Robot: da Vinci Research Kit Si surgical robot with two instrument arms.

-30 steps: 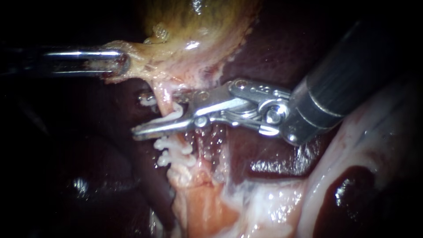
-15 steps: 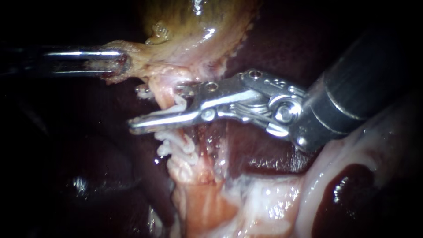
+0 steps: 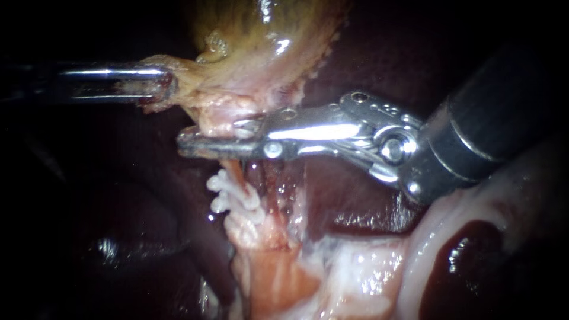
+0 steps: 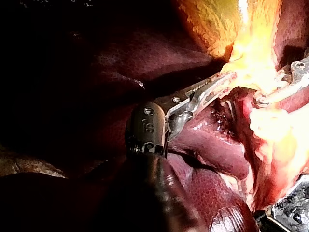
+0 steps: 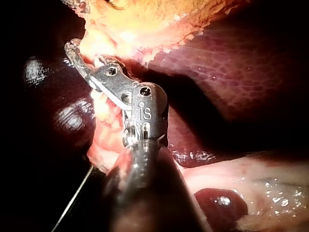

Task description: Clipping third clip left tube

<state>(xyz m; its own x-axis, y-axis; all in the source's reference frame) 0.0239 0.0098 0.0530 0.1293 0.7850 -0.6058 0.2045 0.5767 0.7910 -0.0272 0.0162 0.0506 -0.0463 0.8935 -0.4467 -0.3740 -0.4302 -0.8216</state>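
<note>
Right instrument's (image 3: 198, 142) silver jaws, nearly closed, clamp the pale pink tube (image 3: 235, 170), white ridged clips (image 3: 228, 191) just below them. Left instrument's (image 3: 157, 83) jaws grip the yellow-green gallbladder's (image 3: 261, 53) edge.

The left tube (image 3: 240, 172) is seen as a pale pink, glistening strand that hangs from the neck of the gallbladder (image 3: 261, 53) and runs down into whitish tissue. Two white clips (image 3: 219, 182) are set across it near its middle, one just beneath the other. Above them, just under the gallbladder, the tube is crossed and pinched from two sides by the claw of the right instrument (image 3: 188, 141). A small white piece (image 3: 243, 126), seemingly a clip, is glimpsed there.
</note>
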